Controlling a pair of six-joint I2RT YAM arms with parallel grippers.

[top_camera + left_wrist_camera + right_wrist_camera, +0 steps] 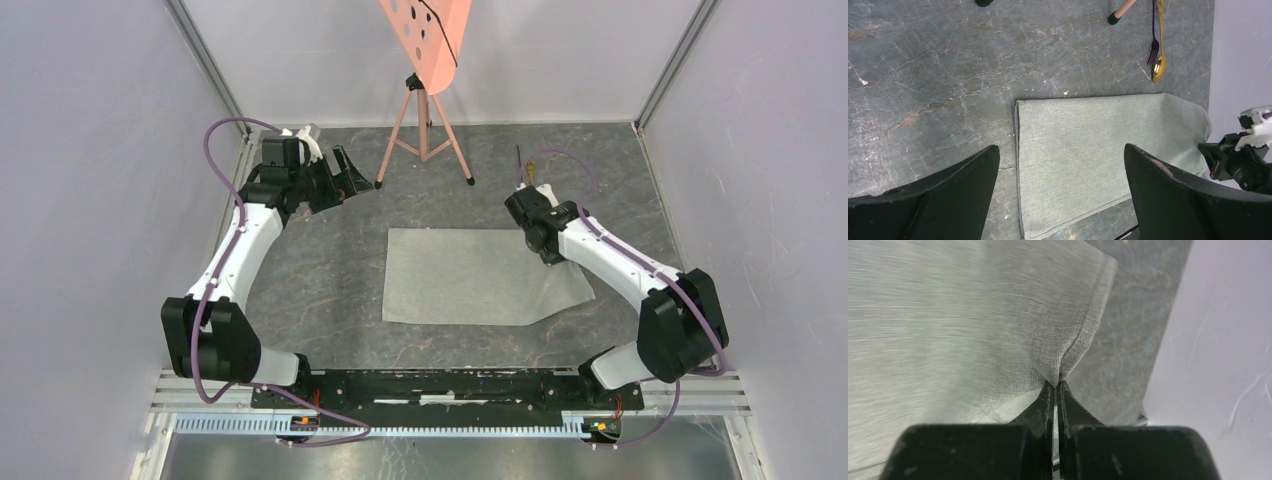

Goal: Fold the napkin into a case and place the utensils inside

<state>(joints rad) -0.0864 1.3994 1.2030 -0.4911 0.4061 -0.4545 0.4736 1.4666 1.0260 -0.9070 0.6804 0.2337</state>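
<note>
The light-grey napkin (pixel 470 275) lies spread in the middle of the table, its right side lifted by my right gripper; it also shows in the left wrist view (pixel 1088 145) and the right wrist view (pixel 973 315). My right gripper (pixel 550 256) (pixel 1055 384) is shut on the napkin's right edge near its far corner, pinching a small peak of cloth. My left gripper (pixel 350 175) (pixel 1060 147) is open and empty, raised at the far left, away from the napkin. The gold spoon (pixel 1159 65) (pixel 531 172) and the thin black utensil (pixel 1153 47) (pixel 519 160) lie side by side beyond the napkin's far right corner.
A pink perforated board (pixel 425 40) stands on a tripod (pixel 425 125) at the back centre; one of its feet (pixel 1115 17) is near the utensils. Grey walls close in the table on the left, back and right.
</note>
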